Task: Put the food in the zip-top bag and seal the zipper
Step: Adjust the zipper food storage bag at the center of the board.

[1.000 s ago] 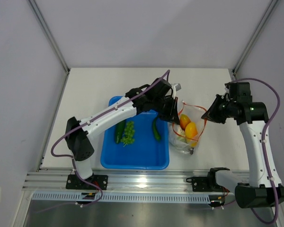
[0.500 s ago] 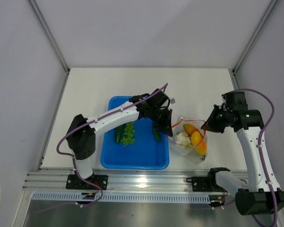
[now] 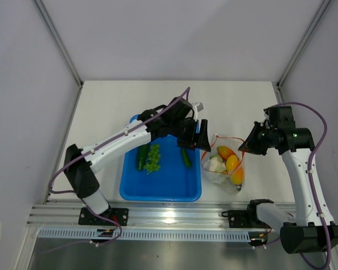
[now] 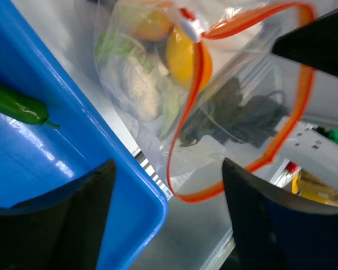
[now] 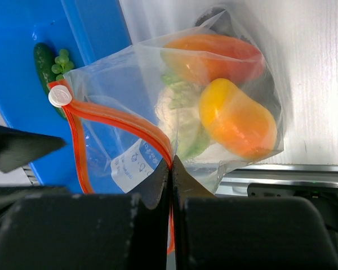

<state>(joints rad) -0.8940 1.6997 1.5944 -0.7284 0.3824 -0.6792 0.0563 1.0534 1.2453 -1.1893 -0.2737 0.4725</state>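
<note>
the zip-top bag [image 3: 224,167] lay on the white table [image 3: 107,107], just beside the right edge of the blue tray [image 3: 158,185], between the two arms. it was a small clear pouch, crinkled and glossy, with a thin orange-red zipper [image 5: 115,119] running around its mouth. the mouth stood open in a wide loop, and a round white slider tab [image 5: 60,97] sat on the strip at the end nearest the tray. through the plastic showed a red-orange fruit [image 5: 214,52], an orange-yellow fruit [image 5: 236,118] just beside it, and a white-green cauliflower [image 5: 180,109] tucked against both. a small white label [image 5: 129,166] with blue print showed on the pouch wall near the mouth. the right gripper [image 5: 170,164] had its jaws pressed together on the zipper, pinching the strip at the end of the mouth away from the tray. the left gripper [image 3: 199,136] hung over the tray's right rim at the other side of the mouth, its fingers [image 4: 62,219] spread apart with nothing between them. in the tray lay a dark green cucumber [image 3: 142,157], a bunch of green grapes [image 3: 152,157] touching it, and a green pepper [image 3: 185,157] near the right wall.
</note>
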